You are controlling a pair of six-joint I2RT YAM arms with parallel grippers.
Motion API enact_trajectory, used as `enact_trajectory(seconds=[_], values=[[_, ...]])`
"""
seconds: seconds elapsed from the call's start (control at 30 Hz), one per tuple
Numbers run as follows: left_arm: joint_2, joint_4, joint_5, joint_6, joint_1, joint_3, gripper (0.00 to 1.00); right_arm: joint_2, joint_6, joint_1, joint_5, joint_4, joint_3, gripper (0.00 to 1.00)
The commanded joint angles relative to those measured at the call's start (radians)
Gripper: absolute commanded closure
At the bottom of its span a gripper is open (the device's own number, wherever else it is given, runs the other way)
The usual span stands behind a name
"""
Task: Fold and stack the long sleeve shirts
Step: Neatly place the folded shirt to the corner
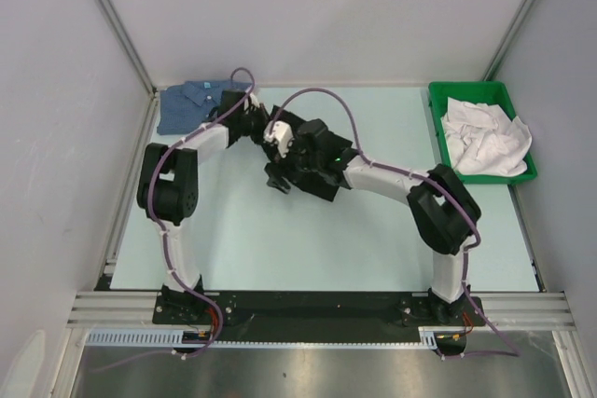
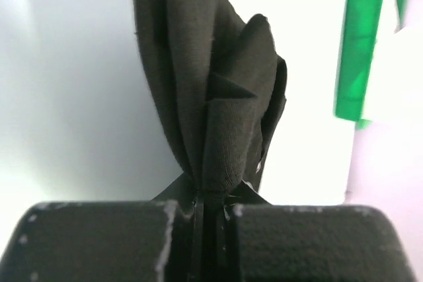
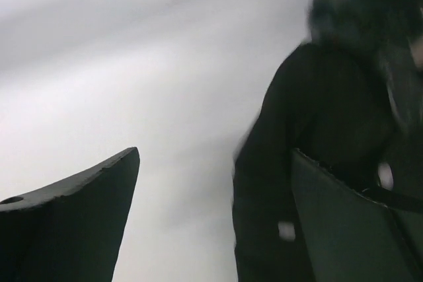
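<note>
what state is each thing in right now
black shirt, bunched up, pinched at one fold
left end effector, shut on black shirt
right end effector, open, holding nothing, black shirt close by one finger
blue shirt, folded, lying at the table's far left corner
green bin, upright, at the far right, filled
white cloth, crumpled inside green bin
</note>
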Motion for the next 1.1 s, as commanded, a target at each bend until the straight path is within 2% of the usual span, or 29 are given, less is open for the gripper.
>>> enact_trajectory(seconds=[0.0,0.1,0.27,0.4,0.7,0.83,1.07], values=[[0.019,-0.277,-0.063,0.391,0.024,0.191,1.00,-0.169,0.035,-0.103,0.040,-0.001,-0.095,0.00],[0.071,-0.383,-0.140,0.530,0.050,0.345,1.00,-0.232,0.046,-0.159,0.050,-0.042,-0.155,0.00],[0.161,-0.501,-0.169,0.713,0.124,0.596,1.00,-0.297,0.032,-0.229,0.071,-0.122,-0.248,0.00],[0.224,-0.512,-0.171,0.724,0.181,0.772,1.00,-0.321,0.021,-0.258,0.079,-0.136,-0.288,0.00],[0.229,-0.368,-0.214,0.683,0.208,0.856,1.00,-0.323,0.002,-0.266,0.090,-0.146,-0.301,0.00],[0.226,-0.268,-0.200,0.583,0.257,0.863,1.00,-0.323,-0.009,-0.270,0.093,-0.151,-0.299,0.00],[0.200,-0.289,-0.128,0.557,0.238,0.905,1.00,-0.318,-0.018,-0.278,0.094,-0.153,-0.296,0.00]])
